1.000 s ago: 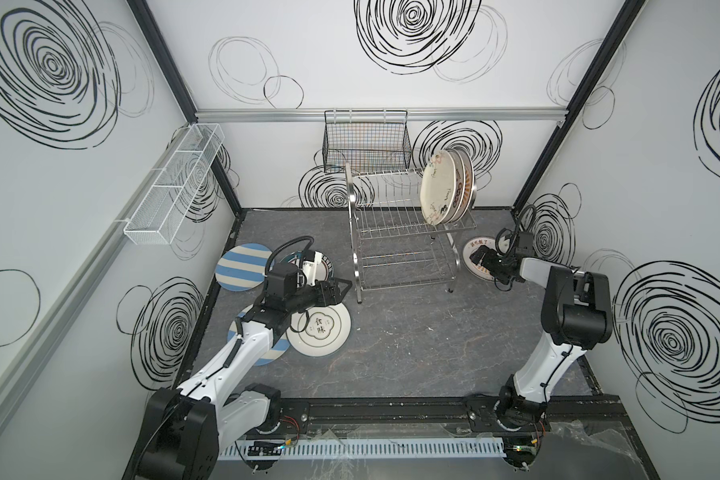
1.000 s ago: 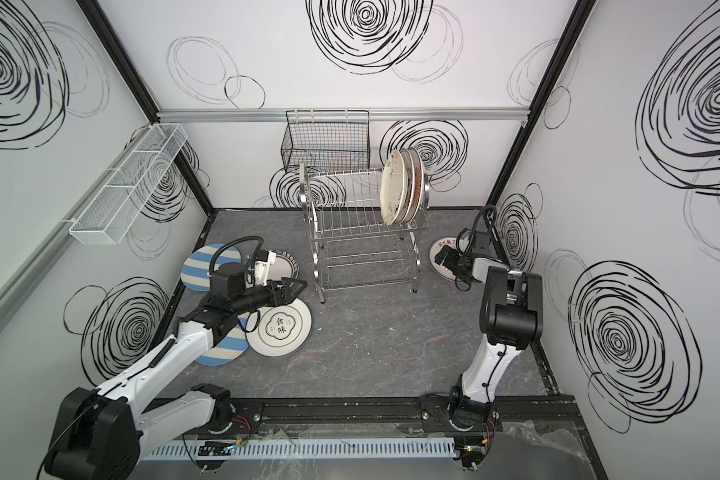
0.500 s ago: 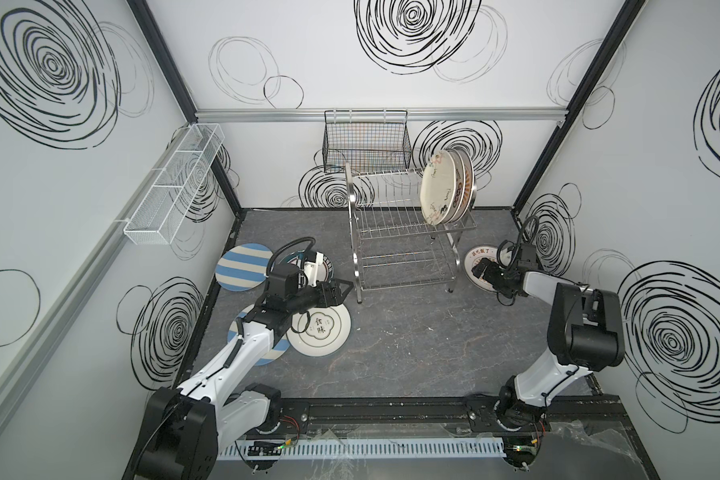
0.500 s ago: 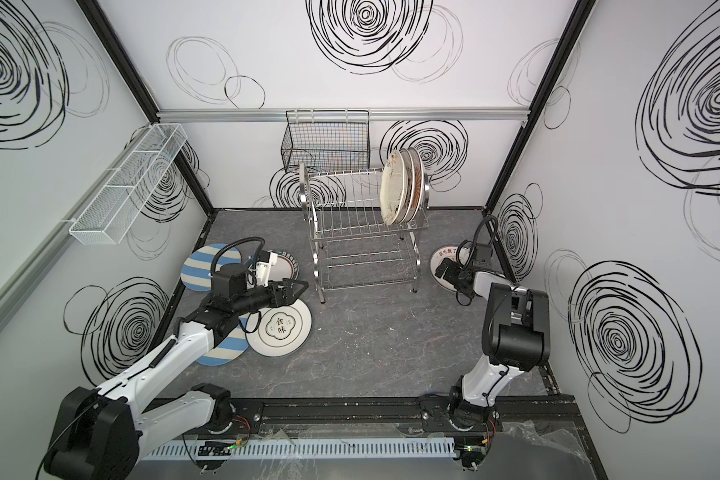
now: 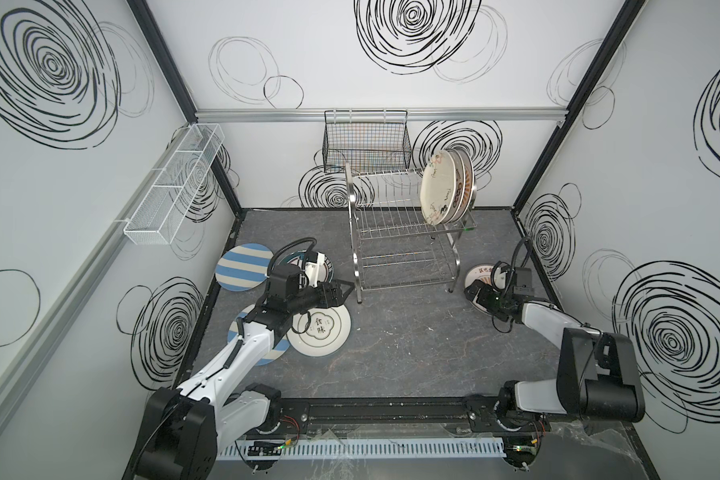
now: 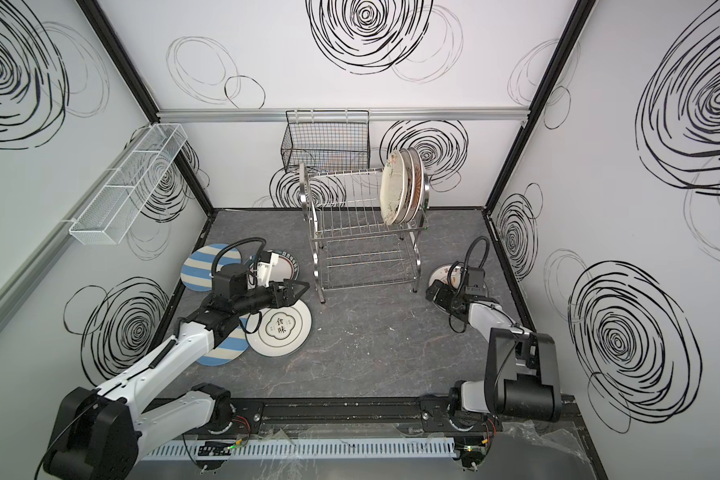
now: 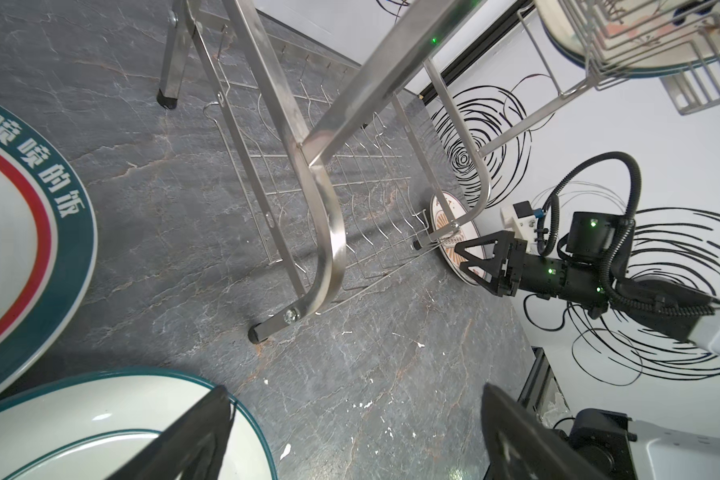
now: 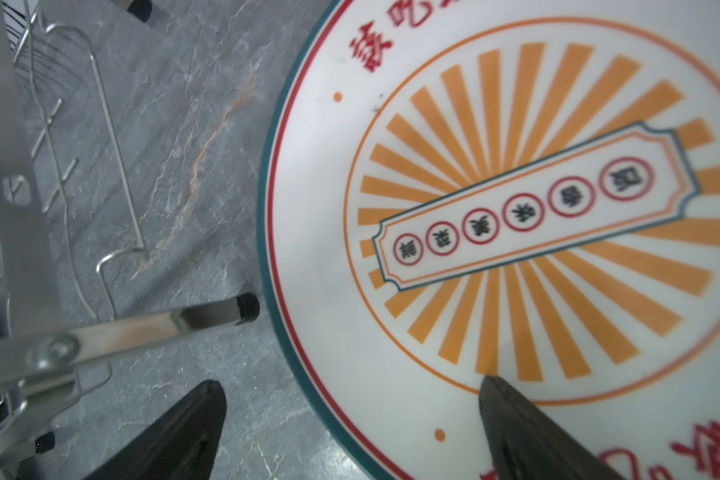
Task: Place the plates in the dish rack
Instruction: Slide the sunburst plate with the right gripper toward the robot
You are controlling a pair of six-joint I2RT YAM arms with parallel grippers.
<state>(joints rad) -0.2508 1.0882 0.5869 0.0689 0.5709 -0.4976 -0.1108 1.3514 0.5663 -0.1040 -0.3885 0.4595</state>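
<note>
Straddling the teal-rimmed orange-sunburst plate (image 8: 516, 208), right hand (image 8: 352, 382) wide, left hand (image 7: 355, 390) wide, empty

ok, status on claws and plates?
Left claw open, empty, above green-rimmed plate edge. Right claw open, straddling sunburst plate rim. Three plates racked, top tier. Rack leg near that rim.

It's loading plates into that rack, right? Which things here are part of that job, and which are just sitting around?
Part of the job: dish rack; plates standing in it; sunburst plate; striped plate; second striped plate; character plate; green-rimmed plate.

Just there: black wire basket on the back wall; white mesh basket on the side wall.
</note>
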